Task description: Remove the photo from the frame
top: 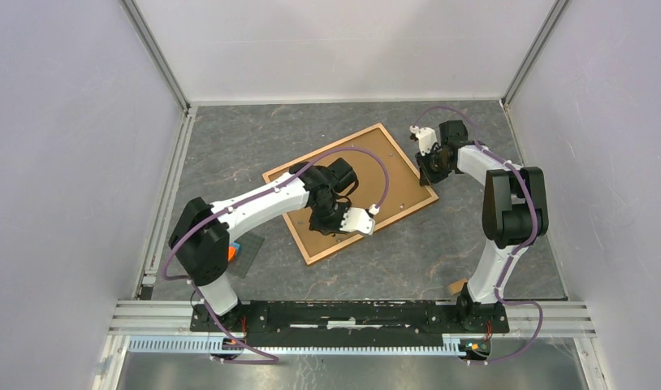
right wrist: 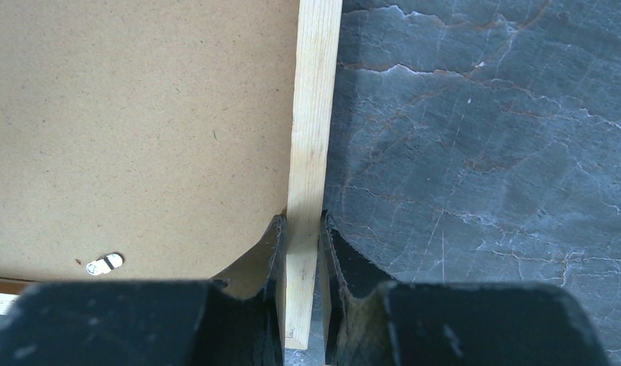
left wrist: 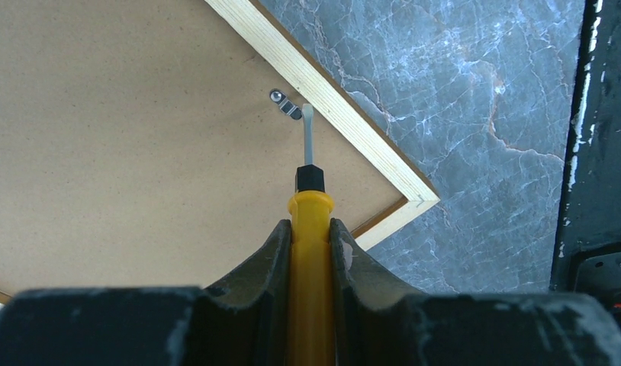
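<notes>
Between the fingers of the left hand, a yellow-handled screwdriver is clamped tight. Its handle runs straight out from the closed hand and its flat grey blade points at a small metal clip. The blade tip lies just beside the clip's end; whether it touches cannot be told. The clip sits on the brown backing board, close inside the pale wooden border of the frame and near one of its corners.

The right hand is closed on the frame's border at the far right side, one finger on the board side and one on the outer side, pinning it in place. Another pale clip shows on the board near that hand.

The frame lies back-up and skewed on the dark marbled surface, between the two arms. The photo is not visible; it is presumably face down beneath the backing board.

The step in hand looks like releasing the clips. The board is in place, so the photo is not yet free. The next move calls for the blade to catch the clip and turn or lever it off the board with a short, controlled push. Meanwhile the right hand should keep the frame from sliding. A slip could gouge the board or skate the tool off the clip.
</notes>
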Available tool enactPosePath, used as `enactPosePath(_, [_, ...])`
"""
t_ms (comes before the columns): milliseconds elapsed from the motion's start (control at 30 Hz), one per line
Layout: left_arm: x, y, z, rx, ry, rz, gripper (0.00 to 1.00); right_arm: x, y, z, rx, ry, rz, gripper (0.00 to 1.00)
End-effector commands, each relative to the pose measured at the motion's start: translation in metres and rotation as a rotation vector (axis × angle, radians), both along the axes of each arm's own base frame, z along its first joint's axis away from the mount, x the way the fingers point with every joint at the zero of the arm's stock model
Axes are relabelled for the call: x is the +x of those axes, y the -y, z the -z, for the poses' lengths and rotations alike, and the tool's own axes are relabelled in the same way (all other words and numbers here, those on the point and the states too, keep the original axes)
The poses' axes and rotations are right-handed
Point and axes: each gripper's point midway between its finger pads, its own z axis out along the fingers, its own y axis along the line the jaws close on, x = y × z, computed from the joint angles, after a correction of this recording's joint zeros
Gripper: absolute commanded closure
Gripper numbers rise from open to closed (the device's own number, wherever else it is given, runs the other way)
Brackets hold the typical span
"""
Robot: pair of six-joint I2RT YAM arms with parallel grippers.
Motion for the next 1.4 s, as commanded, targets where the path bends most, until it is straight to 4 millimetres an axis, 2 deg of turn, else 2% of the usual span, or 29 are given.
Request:
enactPosePath(0, [0.006,0.003,0.006,0.013,0.033,0.011,0.98,-0.001,0.01,0.017,-0.045,-0.025,-0.006,1.0])
enactPosePath(533, [0.009,0.001,0.018,0.068,0.051,0.013,0.98,-0.001,0.01,0.019,-0.047,-0.028,-0.007,1.0])
enactPosePath(733, [0.024,-0.007,0.022,0.121,0.124,-0.001,0.98,-0.001,0.011,0.018,-0.054,-0.026,-0.006,1.0])
enactPosePath(1033, [0.055,-0.008,0.015,0.159,0.233,-0.077,0.98,0.003,0.012,0.017,-0.06,-0.016,-0.01,1.0])
enactPosePath(1367, [0.076,-0.01,0.008,0.168,0.313,-0.166,0.98,0.001,0.011,0.016,-0.057,-0.013,-0.016,1.0])
